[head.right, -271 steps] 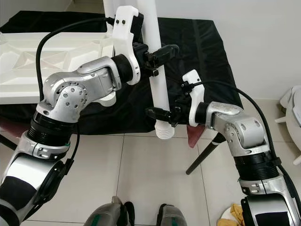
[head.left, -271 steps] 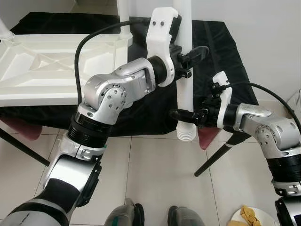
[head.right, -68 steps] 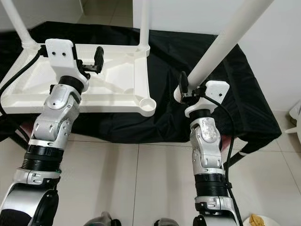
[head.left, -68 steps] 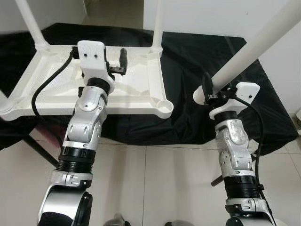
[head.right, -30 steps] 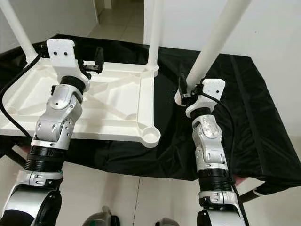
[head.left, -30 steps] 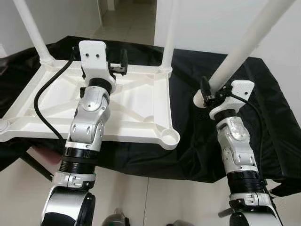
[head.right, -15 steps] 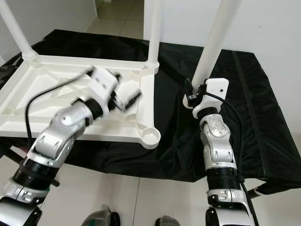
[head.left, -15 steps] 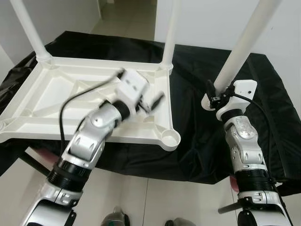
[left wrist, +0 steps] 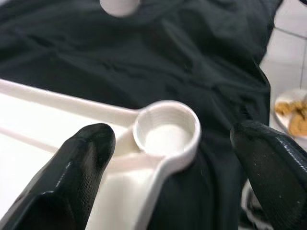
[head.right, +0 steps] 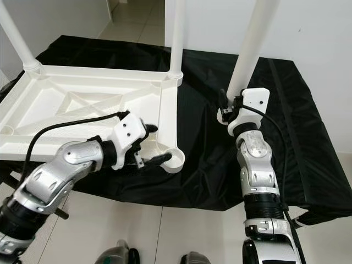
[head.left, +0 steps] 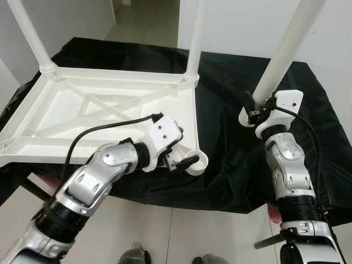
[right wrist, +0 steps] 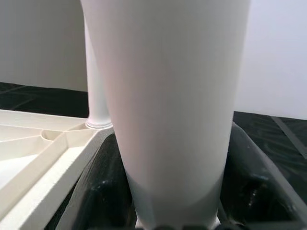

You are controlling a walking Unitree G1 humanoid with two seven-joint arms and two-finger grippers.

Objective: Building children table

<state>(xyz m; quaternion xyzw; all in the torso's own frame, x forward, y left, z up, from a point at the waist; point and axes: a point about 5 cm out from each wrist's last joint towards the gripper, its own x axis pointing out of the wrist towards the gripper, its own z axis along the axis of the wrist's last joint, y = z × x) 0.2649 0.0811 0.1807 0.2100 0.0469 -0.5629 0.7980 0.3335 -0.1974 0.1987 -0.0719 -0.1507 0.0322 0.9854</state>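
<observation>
Nearest the robot, at about 6 o'clock in the left eye view, the left gripper (head.left: 184, 161) sits at the near right corner of the upturned white tabletop (head.left: 66, 118). Its two black fingers (left wrist: 79, 165) are spread apart, one on the tabletop side and one over the black cloth (head.left: 231, 137), straddling the empty leg socket (left wrist: 166, 130) without touching it. Judging by this pose, the arm is there to steady that corner while the last leg goes in. The socket is a round threaded cup and holds nothing.

Out at 3 o'clock, the right gripper (head.right: 226, 110) is clamped on the lower end of a loose white table leg (head.left: 283, 52), holding it tilted, its top leaning toward 1 o'clock. The leg's base hangs above the cloth, well apart from the empty socket; it looks ready to be carried over to 6 o'clock and screwed in.

Farther off, at 12 o'clock, a fitted leg (head.left: 195, 38) stands upright in the far right corner socket, and at 10 o'clock another fitted leg (head.left: 30, 36) rises from the far left corner. The cloth-draped folding table (head.left: 335, 165) carries everything.
</observation>
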